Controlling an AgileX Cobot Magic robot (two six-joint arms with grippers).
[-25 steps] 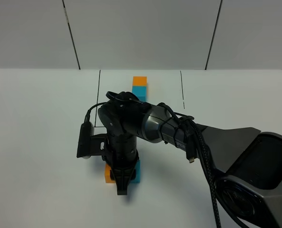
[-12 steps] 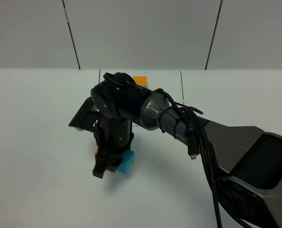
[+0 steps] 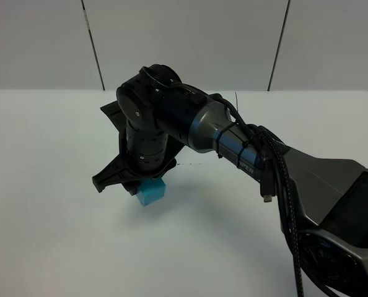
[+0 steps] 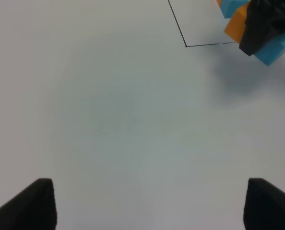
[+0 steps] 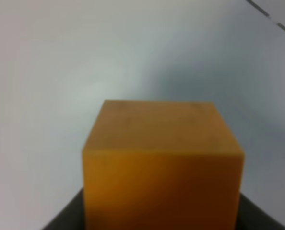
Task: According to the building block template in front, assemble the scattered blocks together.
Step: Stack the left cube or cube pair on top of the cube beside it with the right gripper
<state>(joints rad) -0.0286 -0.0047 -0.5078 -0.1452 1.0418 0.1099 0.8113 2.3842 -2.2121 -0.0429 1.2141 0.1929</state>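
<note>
My right gripper [image 3: 137, 185] has its jaws a cube's width apart, and the cyan cube [image 3: 152, 193] and the orange cube [image 5: 162, 163] ride with it left of centre in the high view, seemingly lifted off the table [image 3: 48, 235], so I judge the pair is being carried joined as the template asks. My left gripper [image 4: 145, 203] hangs spread over bare table with nothing between its tips, idle and clear of the work. The template [image 4: 229, 7] is only partly visible at the upper right of the left wrist view, with the carried pair just beside it.
</note>
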